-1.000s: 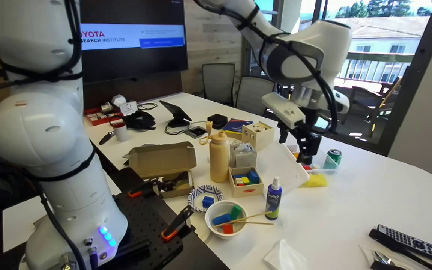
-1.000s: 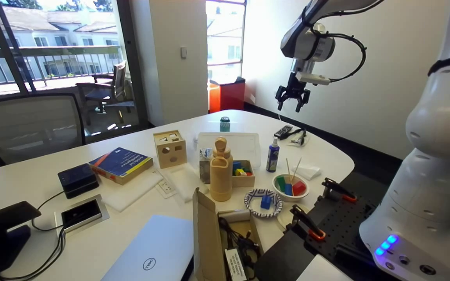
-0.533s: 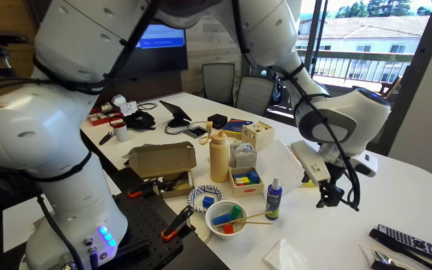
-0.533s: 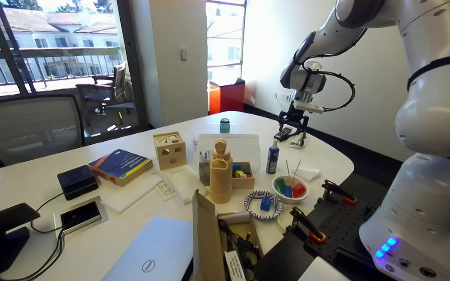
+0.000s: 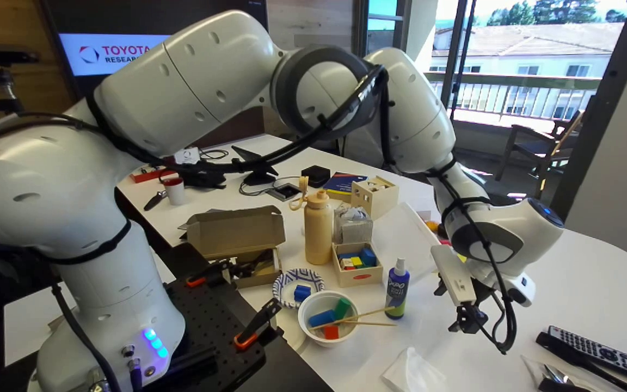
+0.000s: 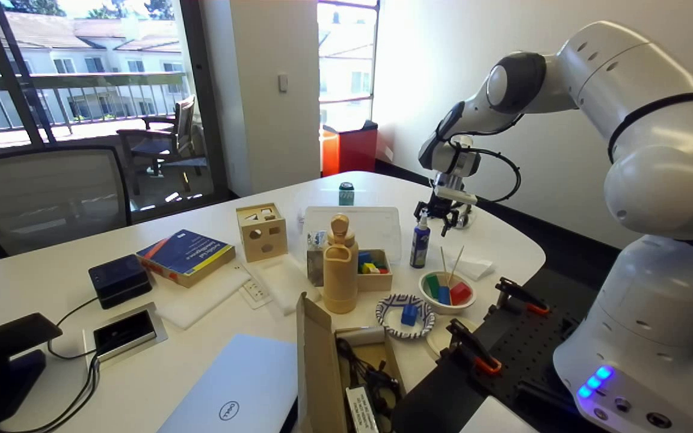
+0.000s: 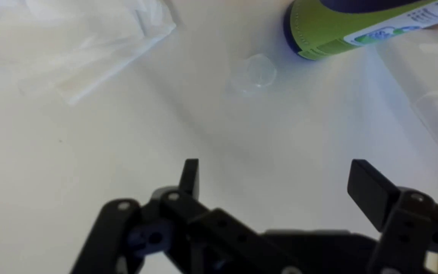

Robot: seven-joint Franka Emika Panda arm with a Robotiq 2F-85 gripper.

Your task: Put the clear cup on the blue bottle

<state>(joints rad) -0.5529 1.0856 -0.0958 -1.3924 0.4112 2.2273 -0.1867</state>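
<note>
Well, arched arm [image 5: 237,71], tool [image 7: 274,177] agape above table [image 5: 591,288].

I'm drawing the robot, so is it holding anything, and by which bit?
Nothing is held. In the wrist view the gripper is open, nothing between its jaws, and the clear cup is beyond them, untouched.

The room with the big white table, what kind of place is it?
Probably a meeting room used as a robot lab: the screen reads "TOYOTA", a chair stands at the table, and a robot arm reaches over it.
</note>
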